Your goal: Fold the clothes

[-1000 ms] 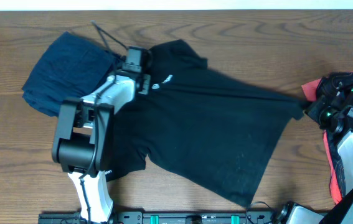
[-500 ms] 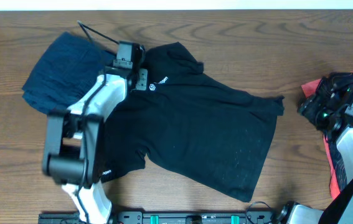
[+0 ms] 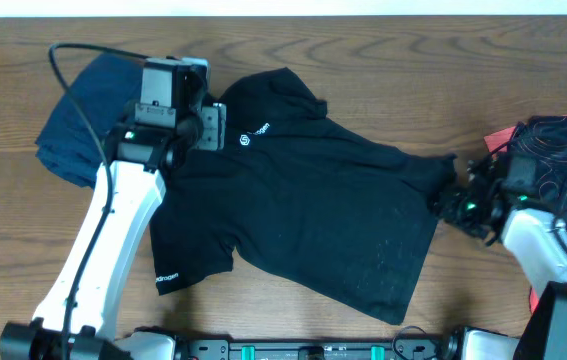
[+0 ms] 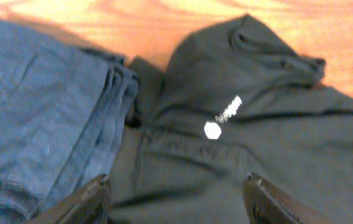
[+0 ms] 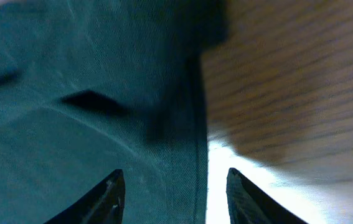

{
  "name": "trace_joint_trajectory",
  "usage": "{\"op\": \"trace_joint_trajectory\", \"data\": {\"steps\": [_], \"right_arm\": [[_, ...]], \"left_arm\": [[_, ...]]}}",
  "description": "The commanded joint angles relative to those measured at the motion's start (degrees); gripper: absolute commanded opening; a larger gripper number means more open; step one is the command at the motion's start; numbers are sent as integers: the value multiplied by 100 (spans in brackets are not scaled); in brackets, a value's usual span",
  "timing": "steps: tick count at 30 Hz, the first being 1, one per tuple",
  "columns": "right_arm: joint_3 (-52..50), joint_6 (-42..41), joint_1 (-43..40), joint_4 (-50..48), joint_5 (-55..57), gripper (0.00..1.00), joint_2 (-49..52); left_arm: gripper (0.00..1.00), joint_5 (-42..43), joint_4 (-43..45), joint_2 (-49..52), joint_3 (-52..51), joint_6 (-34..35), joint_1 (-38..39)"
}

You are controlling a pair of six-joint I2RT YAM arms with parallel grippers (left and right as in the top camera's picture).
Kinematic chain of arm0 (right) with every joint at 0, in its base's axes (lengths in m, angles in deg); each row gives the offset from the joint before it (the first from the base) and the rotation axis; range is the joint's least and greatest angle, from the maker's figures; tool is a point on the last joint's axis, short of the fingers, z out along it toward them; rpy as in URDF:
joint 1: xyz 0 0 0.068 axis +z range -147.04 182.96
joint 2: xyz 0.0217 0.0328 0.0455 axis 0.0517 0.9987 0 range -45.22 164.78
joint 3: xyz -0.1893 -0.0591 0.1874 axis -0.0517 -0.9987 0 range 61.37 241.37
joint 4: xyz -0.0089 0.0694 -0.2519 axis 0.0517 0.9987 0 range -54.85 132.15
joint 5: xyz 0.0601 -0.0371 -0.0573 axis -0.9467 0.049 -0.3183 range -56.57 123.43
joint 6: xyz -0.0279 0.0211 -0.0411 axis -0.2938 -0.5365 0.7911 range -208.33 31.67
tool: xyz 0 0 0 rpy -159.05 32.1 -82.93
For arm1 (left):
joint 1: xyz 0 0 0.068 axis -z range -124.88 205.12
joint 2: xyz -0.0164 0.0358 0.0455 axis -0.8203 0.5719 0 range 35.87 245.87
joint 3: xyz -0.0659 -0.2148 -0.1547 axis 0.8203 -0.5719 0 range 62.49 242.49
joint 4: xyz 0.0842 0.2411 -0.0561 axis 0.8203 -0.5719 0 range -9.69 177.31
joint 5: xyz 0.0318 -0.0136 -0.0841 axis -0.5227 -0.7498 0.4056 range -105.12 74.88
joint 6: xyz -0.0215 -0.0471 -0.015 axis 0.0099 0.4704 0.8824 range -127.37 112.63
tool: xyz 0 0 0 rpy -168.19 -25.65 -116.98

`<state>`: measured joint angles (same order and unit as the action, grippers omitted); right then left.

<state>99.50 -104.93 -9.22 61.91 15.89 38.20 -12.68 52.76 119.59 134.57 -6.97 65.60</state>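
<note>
Black shirt on wooden table

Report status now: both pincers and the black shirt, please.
Left pincer open over black shirt, near logo. Right pincer open at shirt's edge. Shirt spread, not yet folded. Navy garment beside it, nothing blocking.

Shirt is laid across frame centre on the table. Folded garments are stacked at upper left, touching the shirt's upper-left edge. A third garment is found at the right edge, apart from the shirt.
</note>
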Motion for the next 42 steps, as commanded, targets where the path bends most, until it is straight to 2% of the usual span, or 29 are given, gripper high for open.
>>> {"op": "trace_joint_trajectory", "data": {"steps": [1, 4, 6, 8, 11, 15, 18, 19, 20, 22, 23, 24, 28, 31, 38, 42], "right_arm": [[-531, -695, 376, -391, 581, 46, 125], [-787, -890, 511, -706, 575, 37, 284], [-822, -920, 514, -817, 664, 19, 385], [-807, -1250, 444, -811, 1349, 7, 420], [-675, -1532, 155, -761, 2413, 1, 413], [-107, -1506, -341, -201, 3595, 1, 413], [352, -1508, -684, 87, 3595, 1, 413], [490, -1447, -767, 85, 3309, 7, 413], [625, -1261, -826, 92, 3003, 19, 413], [887, -918, -870, 205, 2559, 51, 413], [1054, -868, -870, 372, 2446, 59, 413], [1200, -861, -870, 542, 2391, 62, 413], [1727, -839, -870, 1189, 2116, 66, 391], [1985, -579, -870, 1475, 1515, 66, 306], [2065, 275, -870, 1545, -527, 65, 61], [2065, 496, -870, 1561, -647, 65, 50]], "left_arm": [[70, 166, -413, -264, 61, 98, -39], [70, 164, -719, -348, 61, 96, -39], [70, 162, -874, -365, 61, 96, -39], [70, 162, -977, -365, 61, 96, -39], [70, 164, -1047, -365, 61, 96, -39], [70, 164, -1128, -365, 61, 96, -39], [71, 166, -1154, -365, 61, 98, -39], [71, 166, -1167, -365, 61, 98, -39], [71, 166, -1178, -363, 61, 98, -39], [71, 168, -1259, -358, 59, 101, -39], [71, 170, -1325, -350, 59, 109, -39], [71, 175, -1421, -334, 59, 188, -39], [71, 623, -1926, -164, -87, 302, -39], [71, 636, -2020, 114, -468, 490, -39], [71, 671, -1270, 1126, -1187, 487, -39], [71, 763, -868, 1676, -1196, 485, -39]]}}
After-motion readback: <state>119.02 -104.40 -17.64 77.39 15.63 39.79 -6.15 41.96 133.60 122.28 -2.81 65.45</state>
